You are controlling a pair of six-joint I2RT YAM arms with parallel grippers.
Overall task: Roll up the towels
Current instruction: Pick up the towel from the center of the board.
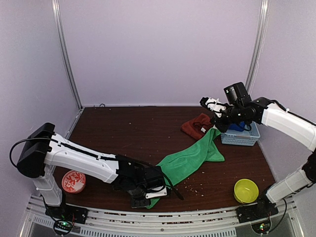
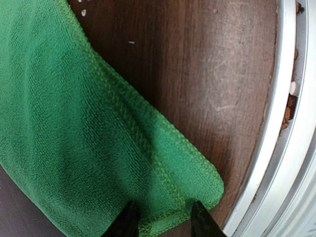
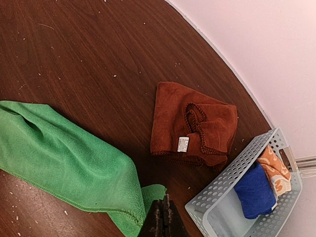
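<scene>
Item 1, green towel (image 1: 190, 160): we list it spread in a long, loosely creased strip on the table (image 1: 133, 133). One end is held up off the table near the basket (image 1: 240, 139), and the other end is well apart from it at the table's near edge.

Item 2, rust-red towel (image 3: 192, 123): a crumpled, partly folded heap just beside the basket, on the side facing the green towel. We note a small white sewn-in tag (image 3: 183, 144), its print too small to read.

Item 3, basket: pale perforated plastic, holding a blue cloth (image 3: 254, 190) and an orange patterned cloth (image 3: 274, 170).

Item 4, left fingers (image 2: 200, 222): apart, one on each side of a stretch of the green towel's hem farthest from the basket, not clamping it.

Item 5, right fingers (image 3: 163, 219): pressed together, holding the green towel's raised end near the basket.
</scene>
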